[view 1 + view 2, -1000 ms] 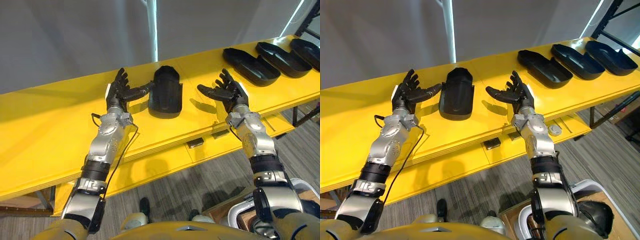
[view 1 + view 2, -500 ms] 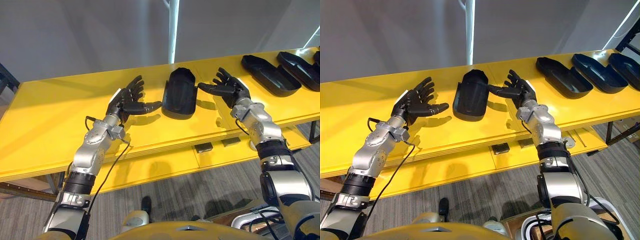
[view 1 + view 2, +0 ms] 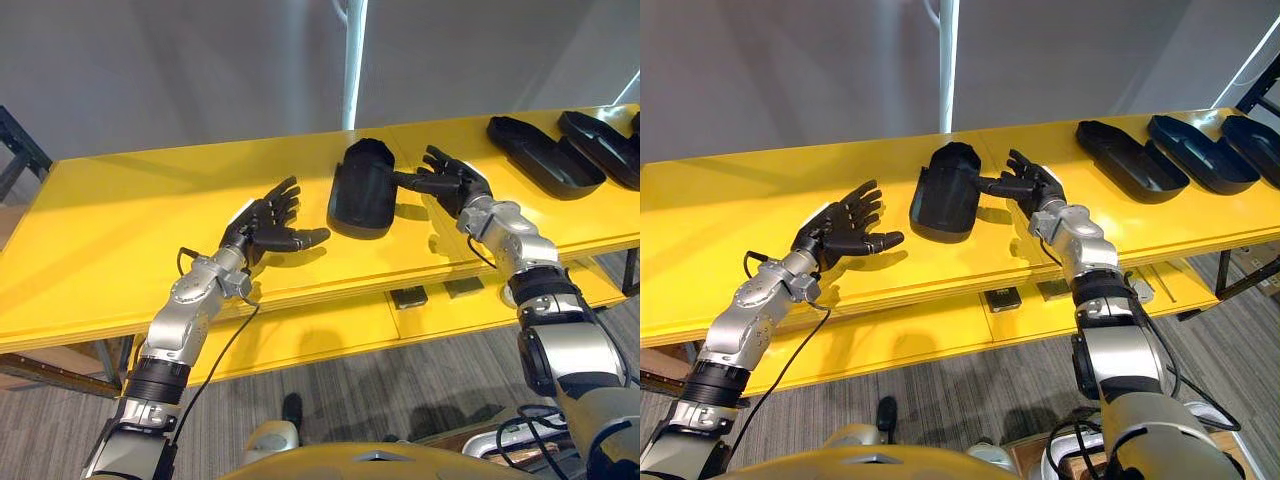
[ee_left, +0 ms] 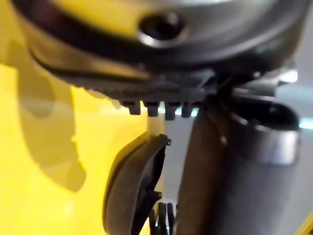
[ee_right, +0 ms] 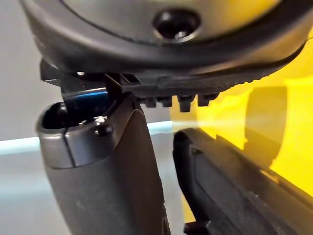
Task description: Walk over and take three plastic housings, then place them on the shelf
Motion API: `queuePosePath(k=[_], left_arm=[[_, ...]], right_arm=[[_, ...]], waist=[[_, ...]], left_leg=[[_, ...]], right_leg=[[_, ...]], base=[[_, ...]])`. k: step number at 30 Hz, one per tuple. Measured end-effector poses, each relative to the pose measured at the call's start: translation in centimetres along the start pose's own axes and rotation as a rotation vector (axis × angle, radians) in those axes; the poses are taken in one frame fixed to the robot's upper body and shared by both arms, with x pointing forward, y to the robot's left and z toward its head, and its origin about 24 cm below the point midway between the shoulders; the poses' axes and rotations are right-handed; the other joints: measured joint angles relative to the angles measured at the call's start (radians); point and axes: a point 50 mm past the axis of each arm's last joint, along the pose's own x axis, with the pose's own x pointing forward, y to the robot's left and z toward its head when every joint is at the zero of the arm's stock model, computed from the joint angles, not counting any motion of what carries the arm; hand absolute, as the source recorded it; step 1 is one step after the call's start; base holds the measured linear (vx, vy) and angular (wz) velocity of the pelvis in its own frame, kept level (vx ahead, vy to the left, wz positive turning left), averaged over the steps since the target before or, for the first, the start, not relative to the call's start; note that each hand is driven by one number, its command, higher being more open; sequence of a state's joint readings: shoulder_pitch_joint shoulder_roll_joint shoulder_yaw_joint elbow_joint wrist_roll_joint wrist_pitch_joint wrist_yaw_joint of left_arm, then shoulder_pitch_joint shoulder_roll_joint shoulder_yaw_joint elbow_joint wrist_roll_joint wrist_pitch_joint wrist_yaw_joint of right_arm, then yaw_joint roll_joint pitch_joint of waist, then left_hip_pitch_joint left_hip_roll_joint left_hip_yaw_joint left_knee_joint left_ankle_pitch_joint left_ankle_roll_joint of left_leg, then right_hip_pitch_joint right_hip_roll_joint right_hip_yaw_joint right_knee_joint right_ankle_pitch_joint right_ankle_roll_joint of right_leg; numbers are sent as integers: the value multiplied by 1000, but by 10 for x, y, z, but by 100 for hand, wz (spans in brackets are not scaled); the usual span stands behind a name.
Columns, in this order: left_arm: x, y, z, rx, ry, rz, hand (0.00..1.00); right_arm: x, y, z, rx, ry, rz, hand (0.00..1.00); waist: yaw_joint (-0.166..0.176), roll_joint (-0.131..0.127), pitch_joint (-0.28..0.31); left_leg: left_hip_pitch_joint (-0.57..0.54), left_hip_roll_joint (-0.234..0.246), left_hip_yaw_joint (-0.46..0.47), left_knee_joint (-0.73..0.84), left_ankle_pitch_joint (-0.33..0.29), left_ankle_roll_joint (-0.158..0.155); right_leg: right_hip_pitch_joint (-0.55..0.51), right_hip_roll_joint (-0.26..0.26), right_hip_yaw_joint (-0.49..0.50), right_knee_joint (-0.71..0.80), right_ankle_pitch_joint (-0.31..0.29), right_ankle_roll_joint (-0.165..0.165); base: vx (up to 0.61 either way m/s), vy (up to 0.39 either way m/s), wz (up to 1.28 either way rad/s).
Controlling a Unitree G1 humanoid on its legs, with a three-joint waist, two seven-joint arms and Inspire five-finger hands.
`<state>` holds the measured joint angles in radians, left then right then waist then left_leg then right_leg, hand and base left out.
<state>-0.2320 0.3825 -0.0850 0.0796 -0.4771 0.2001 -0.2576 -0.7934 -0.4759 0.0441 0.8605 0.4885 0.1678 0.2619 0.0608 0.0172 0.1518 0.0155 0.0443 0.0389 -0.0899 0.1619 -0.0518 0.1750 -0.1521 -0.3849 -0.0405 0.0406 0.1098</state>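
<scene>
1. Left eye view, far left: yellow bench point(image 3: 100, 240), a long top running across the frame, with a lower yellow ledge along its near edge.
2. Left hand point(image 3: 262, 222): held just above the bench top, palm turned to the right. Fingers are straight and spread, thumb pointing at the plastic housing. It holds nothing, and a plain gap separates the thumb tip from the housing.
3. Plastic housing point(image 3: 362, 190): black, lying flat on the bench between the two hands, rounded end away from the robot.
4. Right hand point(image 3: 452, 186): just beside the housing's right edge, fingers extended and loose, nothing gripped. The thumb tip reaches that edge; whether it touches I cannot tell.
5. Right wrist view: the housing's dark rim point(image 5: 225, 186) runs close beside the thumb.
6. Far right: spare housings point(image 3: 1130, 160), three in a row, hollow side up, well apart from the right hand.
</scene>
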Motion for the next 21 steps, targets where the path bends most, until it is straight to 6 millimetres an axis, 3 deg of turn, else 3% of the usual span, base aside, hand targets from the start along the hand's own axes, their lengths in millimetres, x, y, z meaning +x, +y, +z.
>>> queuePosePath(k=[7,10,16,21], left_arm=[[-3,3,-1,15,13,-19,100],[-5,3,-3,13,23,-24,100],[-11,3,-11,-27,37,-34,100],[-11,1,-9,-36,23,-66,100]], right_arm=[[3,-4,-4,18,44,-1,100],[6,-2,7,17,25,6,100],[10,-1,25,5,-18,6,100],[8,-10,43,-26,-63,-21,100]], waist=[[24,9,5],[34,22,13],[54,25,24],[68,28,38]], left_leg=[[-5,-2,-22,0,8,4],[-5,-4,-33,0,10,3],[-12,-4,-52,0,10,-1],[-20,-9,-75,0,13,-3]], right_leg=[[9,2,-27,-3,-2,-2],[17,2,-38,-6,-2,-2],[23,7,-57,-11,-4,-3],[28,7,-81,-11,-7,-6]], base=[[11,-7,10],[5,-4,10],[8,-11,10],[4,-3,14]])
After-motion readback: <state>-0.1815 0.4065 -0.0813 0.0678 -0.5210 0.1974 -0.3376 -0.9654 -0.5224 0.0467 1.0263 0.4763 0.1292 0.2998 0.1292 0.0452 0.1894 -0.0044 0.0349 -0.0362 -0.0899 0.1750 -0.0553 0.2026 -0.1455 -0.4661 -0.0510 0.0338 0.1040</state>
